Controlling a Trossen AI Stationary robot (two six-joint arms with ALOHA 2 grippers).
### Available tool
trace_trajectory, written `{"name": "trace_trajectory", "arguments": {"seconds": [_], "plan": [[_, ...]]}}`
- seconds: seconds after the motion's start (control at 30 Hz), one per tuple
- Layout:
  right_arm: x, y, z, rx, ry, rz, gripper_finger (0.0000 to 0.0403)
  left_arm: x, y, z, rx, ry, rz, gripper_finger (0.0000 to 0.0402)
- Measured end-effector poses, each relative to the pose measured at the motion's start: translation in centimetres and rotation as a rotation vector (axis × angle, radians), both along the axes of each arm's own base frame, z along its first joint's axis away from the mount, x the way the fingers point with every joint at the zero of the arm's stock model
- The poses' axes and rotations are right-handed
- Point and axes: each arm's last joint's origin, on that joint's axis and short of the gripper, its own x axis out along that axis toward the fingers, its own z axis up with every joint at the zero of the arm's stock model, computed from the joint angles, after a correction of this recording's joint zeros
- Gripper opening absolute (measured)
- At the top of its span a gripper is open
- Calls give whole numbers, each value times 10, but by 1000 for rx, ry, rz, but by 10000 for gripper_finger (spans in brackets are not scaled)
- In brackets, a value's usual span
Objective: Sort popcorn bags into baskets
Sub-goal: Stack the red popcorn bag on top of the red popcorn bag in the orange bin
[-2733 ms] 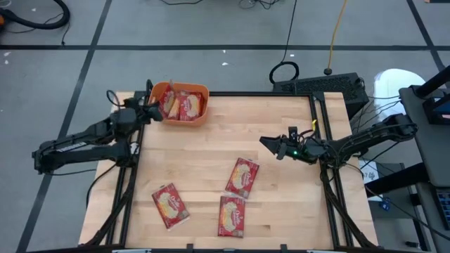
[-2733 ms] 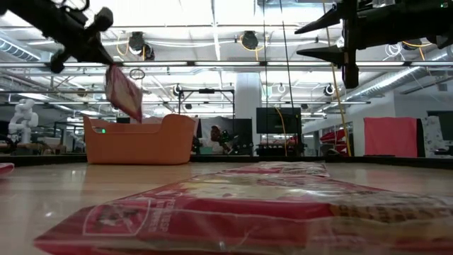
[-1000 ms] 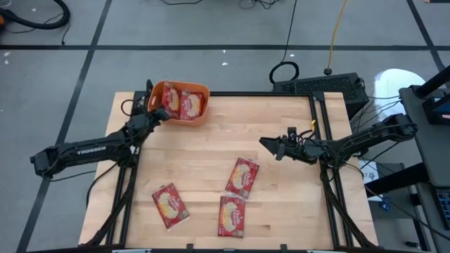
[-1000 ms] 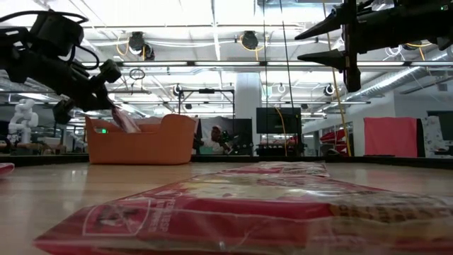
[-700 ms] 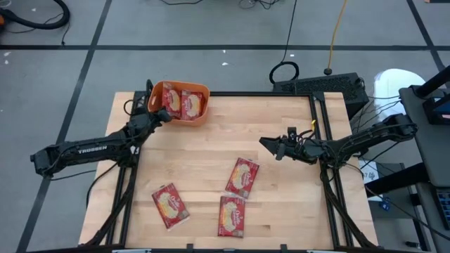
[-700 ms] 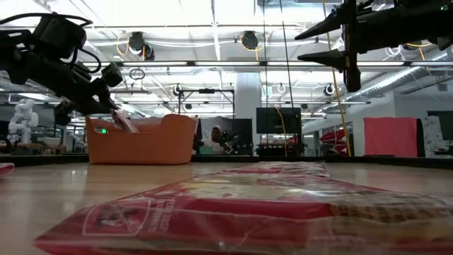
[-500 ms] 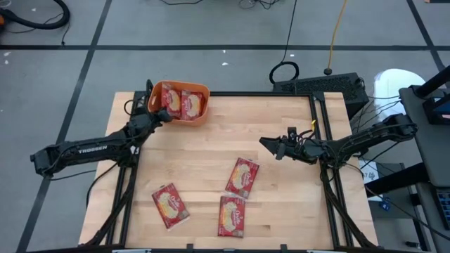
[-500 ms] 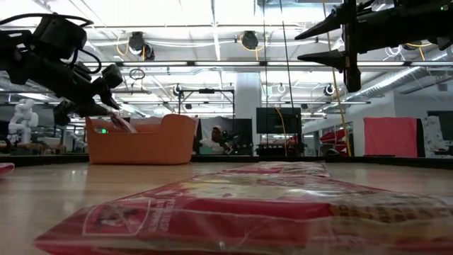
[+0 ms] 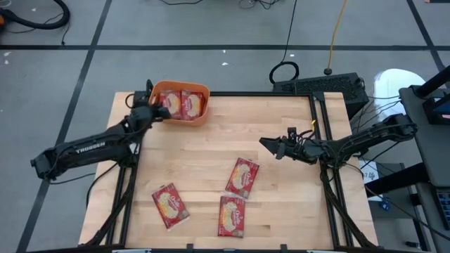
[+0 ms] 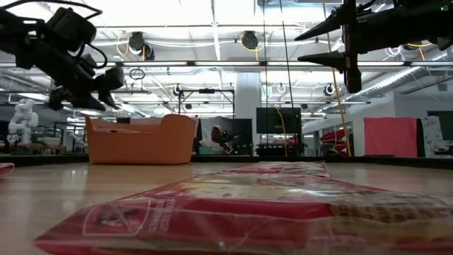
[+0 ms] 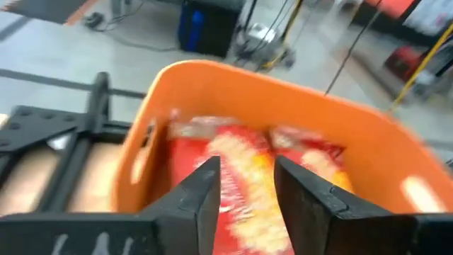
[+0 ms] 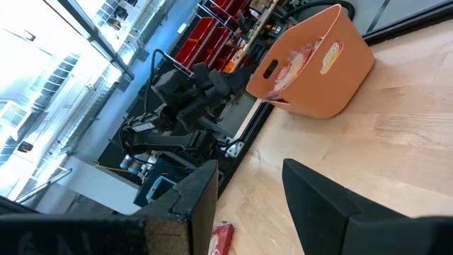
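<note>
Presently, high view. Orange basket [image 9: 180,103] at the far left corner of the wooden counter [image 9: 281,204], holding at least two popcorn bags [image 9: 183,104] lying flat. Left tool [image 9: 152,111] just beside the basket's near-left rim, carrying nothing visible. Three bags loose on the counter: one near the left front [image 9: 171,206], one at centre [image 9: 242,176], one just in front of that [image 9: 233,216], the last two nearly touching. Right tool [image 9: 272,145] hangs over the right half of the counter, well apart from all bags, waiting.

Low view. Basket [image 10: 140,139] stands far back at left; left tool [image 10: 106,80] hangs above its left end, fingers parted and empty. Right tool [image 10: 322,44] high at upper right, fingers spread wide. A loose bag [image 10: 233,212] fills the foreground, another behind it [image 10: 272,168].

Left wrist view. Left tool [image 11: 245,185] spread, nothing between its fingers; beyond them the basket [image 11: 212,81] with red bags [image 11: 233,163] lying inside.

Right wrist view. Right tool [image 12: 249,185] spread and empty; basket [image 12: 318,64] far across the counter with bags showing inside [image 12: 304,60]; the left arm [image 12: 191,92] beside it.

Progress, as a judgement: part done. At least two bags are binned, three remain on the counter; the left tool appears free for the next pick.
</note>
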Motion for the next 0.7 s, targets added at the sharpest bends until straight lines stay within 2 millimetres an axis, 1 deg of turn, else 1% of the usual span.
{"name": "trace_trajectory", "arguments": {"seconds": [0.07, 0.13, 0.27, 0.33, 0.37, 0.47, 0.57, 0.63, 0.7], "plan": [[0, 0, 0, 0, 0, 0, 155, -1, 1, 4, -25, 48, 1, 152], [0, 0, 0, 0, 1, 0, 155, 0, 1, 13, -15, 82, -23, 167], [0, 0, -1, -2, 9, 0, 155, 6, 2, 32, 17, 88, -155, 188], [0, 0, -1, -3, 13, -1, 155, 8, 1, 35, 7, 70, -228, 189], [0, 0, -2, -4, 18, -7, 155, 9, 0, 33, -22, 61, -258, 188], [0, -1, -2, -7, 21, -19, 155, 9, -2, 20, -176, 65, -328, 169], [0, -1, -2, -8, 22, -19, 155, 10, -4, 8, -310, 106, -359, 135], [0, -1, -2, -8, 22, -19, 155, 11, -4, 2, -351, 137, -355, 111], [0, -1, -2, -8, 22, -19, 155, 15, -2, -1, -351, 162, -352, 88]]}}
